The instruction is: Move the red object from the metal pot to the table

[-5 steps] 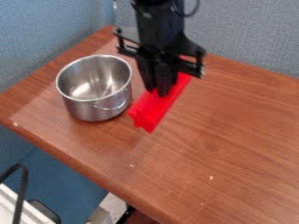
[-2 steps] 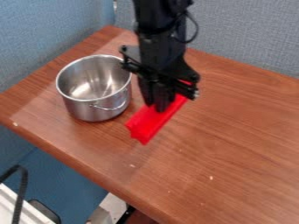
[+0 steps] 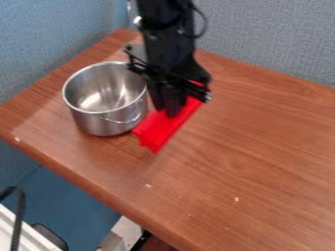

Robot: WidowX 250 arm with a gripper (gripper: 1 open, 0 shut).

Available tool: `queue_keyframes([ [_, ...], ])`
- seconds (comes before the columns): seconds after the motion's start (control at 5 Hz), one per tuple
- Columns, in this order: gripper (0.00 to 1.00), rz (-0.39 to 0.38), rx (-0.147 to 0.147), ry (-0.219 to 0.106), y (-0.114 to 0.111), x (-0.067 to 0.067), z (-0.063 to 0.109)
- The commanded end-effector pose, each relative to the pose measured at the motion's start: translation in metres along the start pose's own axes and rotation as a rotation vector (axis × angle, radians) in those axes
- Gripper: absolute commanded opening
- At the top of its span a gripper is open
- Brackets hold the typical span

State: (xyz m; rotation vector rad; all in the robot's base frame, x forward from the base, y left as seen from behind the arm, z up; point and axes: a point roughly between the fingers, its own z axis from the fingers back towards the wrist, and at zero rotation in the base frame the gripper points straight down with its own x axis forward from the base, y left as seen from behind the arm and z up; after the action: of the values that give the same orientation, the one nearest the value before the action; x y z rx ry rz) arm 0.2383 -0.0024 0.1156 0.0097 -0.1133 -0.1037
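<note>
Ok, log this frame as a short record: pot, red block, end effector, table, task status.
pot: metal pot, upright on the table's left part, nothing visible inside
red block: red object, outside the pot, just right of it, low over or on the table
end effector: end effector, pointing down, shut on the block's upper end
table: brown wooden table
task status: block out of pot, not yet released

Black arm (image 3: 167, 25) – boxy, matte – ending in a black, bracketed tool (image 3: 170, 98).
</note>
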Motion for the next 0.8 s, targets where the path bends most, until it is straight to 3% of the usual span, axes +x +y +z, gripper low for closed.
queue_keyframes([
  [0.0,0.00,-0.052,0.003,-0.019,-0.023,0.000,0.002],
  [0.2,0.00,-0.006,0.004,-0.034,-0.006,0.002,0.002],
  [0.4,0.00,-0.016,-0.002,-0.041,0.019,0.000,-0.002],
  [0.6,0.00,-0.121,-0.017,-0.036,0.010,-0.001,-0.008],
])
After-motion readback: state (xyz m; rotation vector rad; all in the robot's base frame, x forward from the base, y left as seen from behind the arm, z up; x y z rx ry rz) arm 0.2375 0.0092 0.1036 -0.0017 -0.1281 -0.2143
